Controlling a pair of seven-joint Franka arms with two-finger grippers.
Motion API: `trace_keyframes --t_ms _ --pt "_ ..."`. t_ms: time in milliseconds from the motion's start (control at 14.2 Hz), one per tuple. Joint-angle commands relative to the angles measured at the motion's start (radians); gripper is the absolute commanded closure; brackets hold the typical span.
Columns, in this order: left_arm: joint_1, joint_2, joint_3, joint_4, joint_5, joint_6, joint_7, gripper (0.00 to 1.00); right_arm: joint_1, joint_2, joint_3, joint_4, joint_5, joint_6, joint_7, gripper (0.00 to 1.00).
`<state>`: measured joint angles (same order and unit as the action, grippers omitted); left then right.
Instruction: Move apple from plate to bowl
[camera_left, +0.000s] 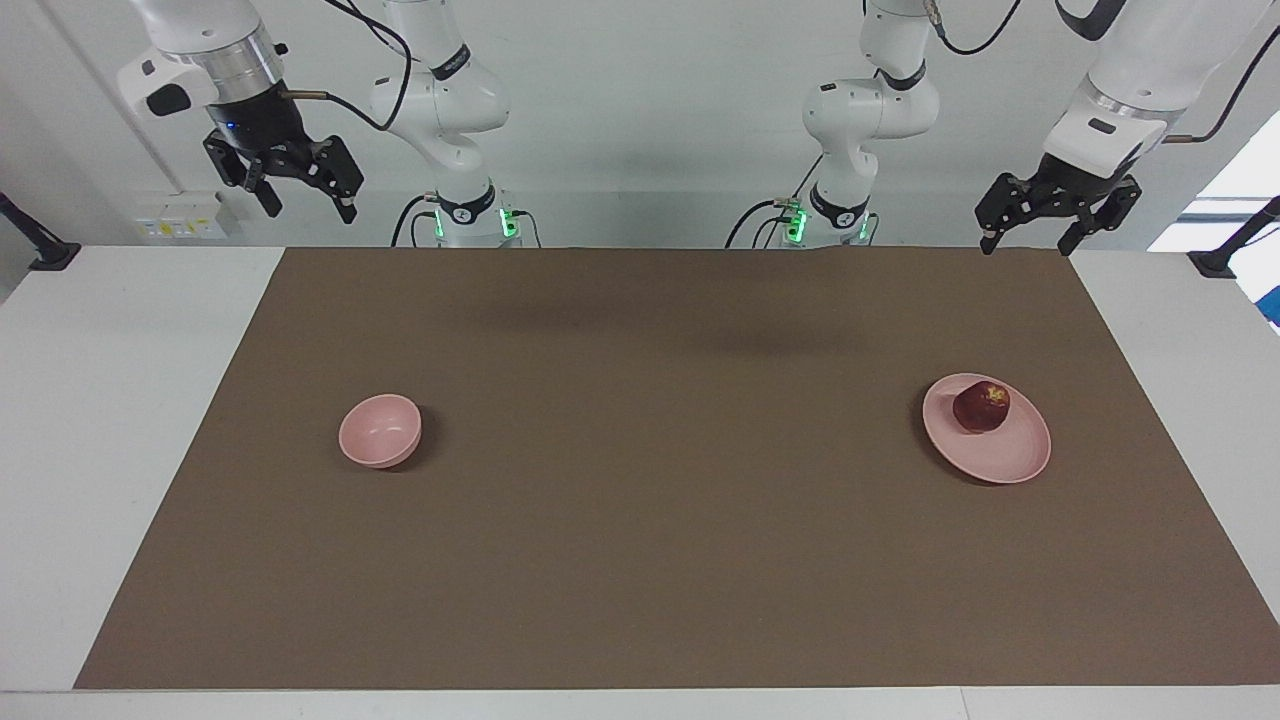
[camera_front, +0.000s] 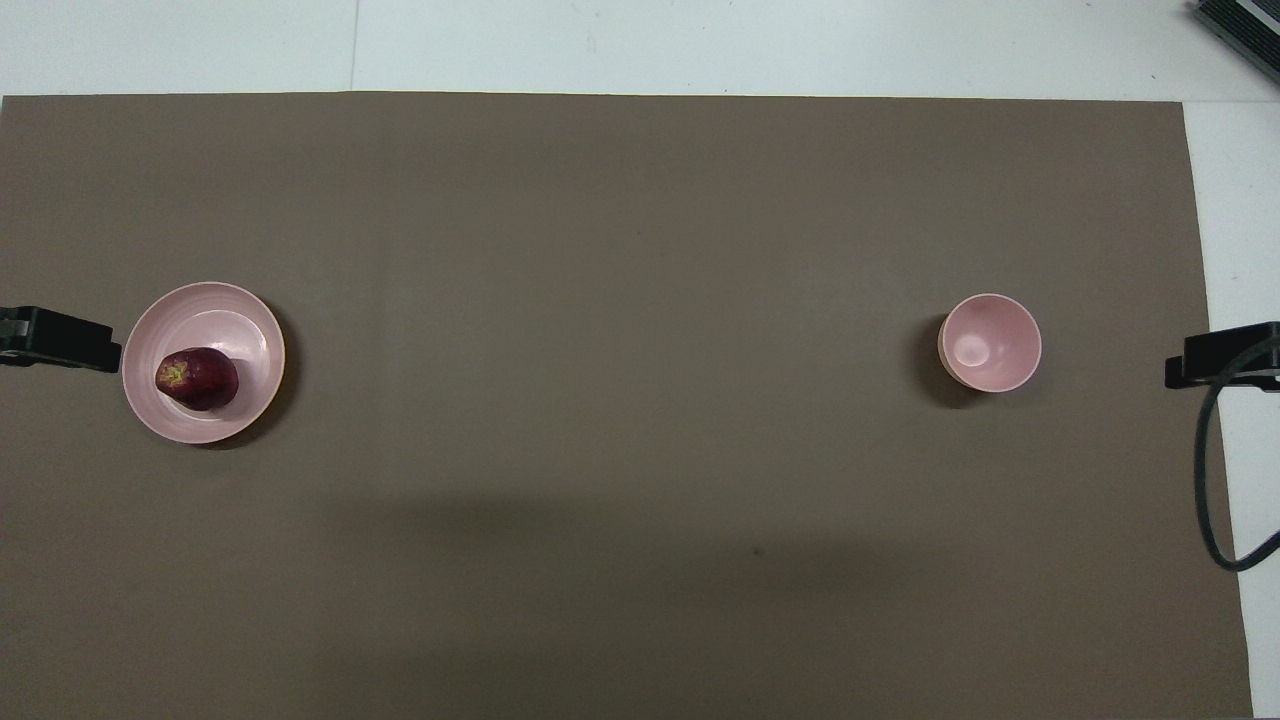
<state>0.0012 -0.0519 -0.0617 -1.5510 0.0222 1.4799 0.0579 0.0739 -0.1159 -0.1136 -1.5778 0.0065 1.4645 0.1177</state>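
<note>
A dark red, yellow-speckled apple (camera_left: 981, 407) sits on the flat pale pink plate (camera_left: 1005, 458); the deep pink bowl (camera_left: 380, 431) lies well apart on the brown-matted bench (camera_left: 640, 560). The left gripper (camera_left: 1032, 241) and right gripper (camera_left: 308, 204) both hang released above the bench.

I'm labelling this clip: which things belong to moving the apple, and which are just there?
Job: apple, on the plate; bowl, empty; left gripper and right gripper, both raised, open.
Just there: brown mat; white table.

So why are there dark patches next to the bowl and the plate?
Those are shadows from the room lights: in the facing view a dark crescent hugs the bowl, in the overhead view one edges the plate, and two big soft blotches on the brown mat come from the raised arms.
</note>
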Motion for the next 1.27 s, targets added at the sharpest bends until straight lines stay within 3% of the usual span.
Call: trace_keyframes --t_ms 0,1195 --pt "-0.003 -0.026 -0.001 -0.017 0.005 -0.030 0.011 0.00 -0.002 -0.014 0.000 -0.014 0.004 0.019 -0.024 0.00" --pt "0.019 -0.028 0.003 -0.021 0.007 -0.035 0.002 0.00 -0.002 -0.014 0.000 -0.014 0.004 0.017 -0.024 0.00"
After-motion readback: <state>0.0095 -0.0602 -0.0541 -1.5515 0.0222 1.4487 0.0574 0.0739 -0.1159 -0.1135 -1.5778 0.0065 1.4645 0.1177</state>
